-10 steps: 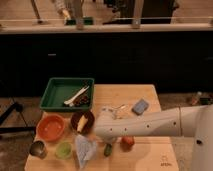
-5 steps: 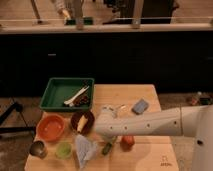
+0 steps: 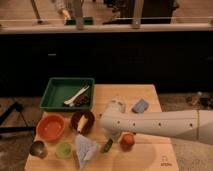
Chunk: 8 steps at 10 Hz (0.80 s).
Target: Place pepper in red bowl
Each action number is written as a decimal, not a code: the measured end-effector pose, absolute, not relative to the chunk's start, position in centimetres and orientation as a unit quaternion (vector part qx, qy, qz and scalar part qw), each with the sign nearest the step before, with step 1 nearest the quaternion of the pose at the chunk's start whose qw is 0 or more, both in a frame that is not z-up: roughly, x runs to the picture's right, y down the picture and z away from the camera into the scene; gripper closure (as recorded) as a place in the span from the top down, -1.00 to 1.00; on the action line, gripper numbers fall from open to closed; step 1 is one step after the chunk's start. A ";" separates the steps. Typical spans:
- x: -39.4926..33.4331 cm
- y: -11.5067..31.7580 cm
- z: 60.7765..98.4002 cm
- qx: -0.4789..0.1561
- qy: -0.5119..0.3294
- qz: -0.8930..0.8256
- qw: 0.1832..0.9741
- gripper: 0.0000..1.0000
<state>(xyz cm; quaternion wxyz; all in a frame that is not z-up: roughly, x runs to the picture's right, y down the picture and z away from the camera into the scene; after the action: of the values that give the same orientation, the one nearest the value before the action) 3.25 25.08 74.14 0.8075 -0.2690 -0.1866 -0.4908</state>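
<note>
Hovering at the pepper's (image 3: 107, 146) 12 o'clock, the gripper (image 3: 112, 135) sits close above it; whether it's spread or pinching, cannot tell. Whether the pepper is held off the table (image 3: 146, 158), cannot tell either; tomato (image 3: 127, 141) at its 3 o'clock. Red bowl (image 3: 51, 127), at 9 o'clock, looks empty. Carry and drop remain.

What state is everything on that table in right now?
red bowl: upright, empty.
pepper: outside the bowl; whether it's held, cannot tell.
dark bowl: holds a yellow item.
green tray: holds a white utensil and something dark.
red-orange fruit: resting beside the pepper.
gripper: low, close above the pepper; whether spread or pinching, cannot tell.
</note>
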 end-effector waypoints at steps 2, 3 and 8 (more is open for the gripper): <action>3.3 21.9 69.4 -0.246 -0.209 -0.487 0.811 -0.65; 3.3 21.0 67.7 -0.239 -0.216 -0.487 0.812 -0.65; -3.4 21.5 60.7 -0.187 -0.263 -0.524 0.788 -0.65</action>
<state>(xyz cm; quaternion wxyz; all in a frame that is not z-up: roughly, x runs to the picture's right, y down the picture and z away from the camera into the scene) -3.37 21.54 60.66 0.7883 -0.1873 -0.2631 -0.5237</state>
